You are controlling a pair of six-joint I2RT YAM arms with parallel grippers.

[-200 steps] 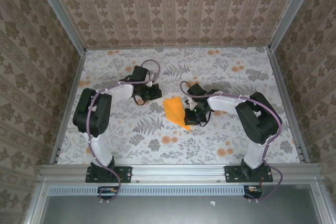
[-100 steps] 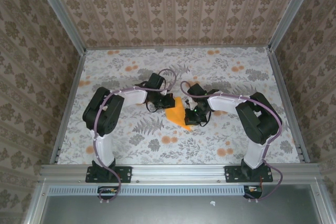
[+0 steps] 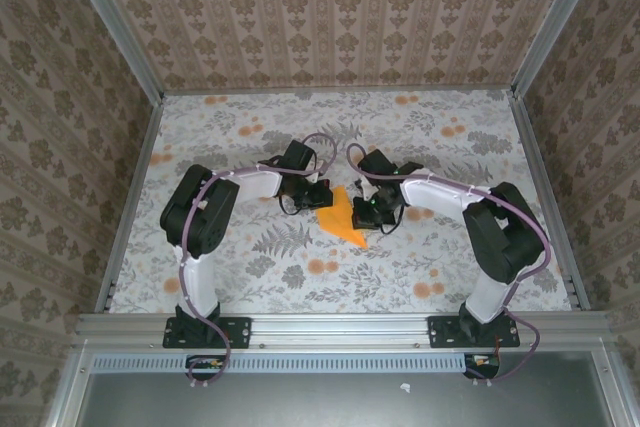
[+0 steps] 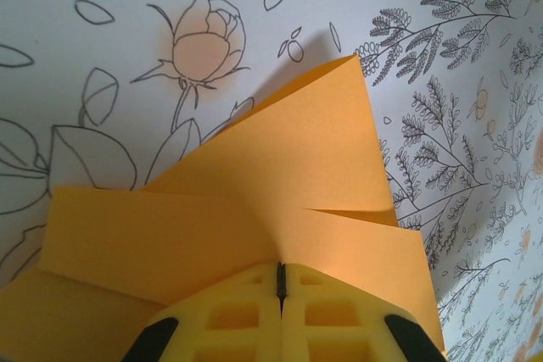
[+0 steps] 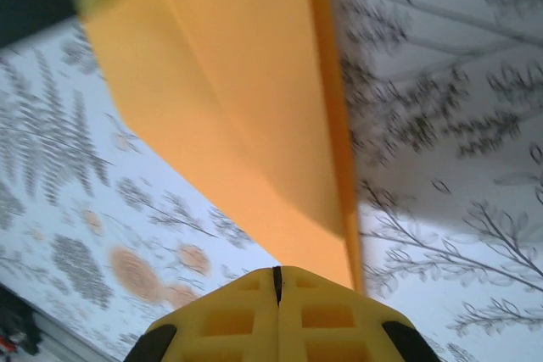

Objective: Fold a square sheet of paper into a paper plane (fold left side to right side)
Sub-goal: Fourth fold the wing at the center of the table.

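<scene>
Since the left gripper [image 3: 322, 199] has swung in beside the right gripper [image 3: 368, 215], both pairs of jaws are staying pressed together, and the creased paper [image 3: 342, 219] is lying between them, just ahead of each tip; the left-to-right fold is likely being pressed.

Flower-printed cloth [image 3: 250, 257] lies flat between patterned walls [image 3: 340, 7]

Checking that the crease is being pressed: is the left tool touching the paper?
Touching. In the left wrist view the shut left tool rests tip-down on the paper, which runs under it with no gap or shadow between.
</scene>
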